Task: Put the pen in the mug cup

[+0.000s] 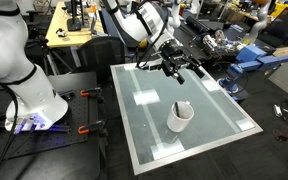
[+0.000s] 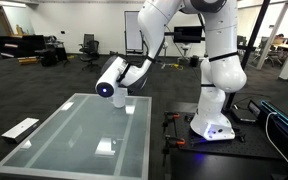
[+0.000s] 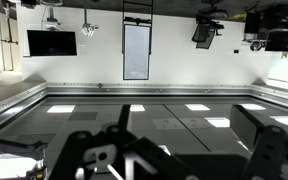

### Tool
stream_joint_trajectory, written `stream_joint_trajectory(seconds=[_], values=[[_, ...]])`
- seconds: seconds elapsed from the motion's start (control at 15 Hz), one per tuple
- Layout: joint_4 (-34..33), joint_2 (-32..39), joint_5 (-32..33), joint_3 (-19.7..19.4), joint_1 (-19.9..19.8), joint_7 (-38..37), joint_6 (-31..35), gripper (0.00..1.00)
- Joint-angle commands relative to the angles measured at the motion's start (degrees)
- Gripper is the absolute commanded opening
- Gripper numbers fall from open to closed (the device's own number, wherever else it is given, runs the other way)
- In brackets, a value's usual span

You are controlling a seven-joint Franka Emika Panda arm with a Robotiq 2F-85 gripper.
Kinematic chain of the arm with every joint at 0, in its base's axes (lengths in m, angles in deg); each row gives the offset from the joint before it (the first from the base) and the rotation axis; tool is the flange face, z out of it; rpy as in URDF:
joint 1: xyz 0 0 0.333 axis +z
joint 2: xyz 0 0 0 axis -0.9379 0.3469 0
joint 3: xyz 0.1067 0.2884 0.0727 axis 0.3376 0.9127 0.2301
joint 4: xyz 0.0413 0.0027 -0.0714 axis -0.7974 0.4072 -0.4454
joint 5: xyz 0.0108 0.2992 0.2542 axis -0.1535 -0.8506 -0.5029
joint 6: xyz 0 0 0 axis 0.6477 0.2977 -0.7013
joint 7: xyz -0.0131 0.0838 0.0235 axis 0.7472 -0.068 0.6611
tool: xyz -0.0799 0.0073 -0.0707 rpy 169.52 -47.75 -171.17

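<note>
The pen can be picked out in one outside view; a thin dark streak in the mug cup is it, and the gripper's fingers are open and empty. The mug cup (image 1: 179, 117) stands upright mid-table (image 1: 219, 115), well apart from the raised gripper. With the pen already in the mug, this looks like the withdrawing step, and the next move takes the open gripper farther away.
</note>
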Motion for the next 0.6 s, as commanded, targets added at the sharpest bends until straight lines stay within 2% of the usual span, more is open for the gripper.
stream_joint_trajectory(seconds=[0.0,0.33,0.4,0.53], values=[[4.51,-7.72,0.36,1.11,0.58,-0.20,-2.56,1.00],[6.21,-13.19,1.62,1.75,0.62,0.17,-3.15,1.00],[3.83,-9.88,0.15,1.48,0.32,0.17,-2.26,1.00],[3.93,-10.39,0.13,1.47,0.34,0.25,-2.22,1.00]])
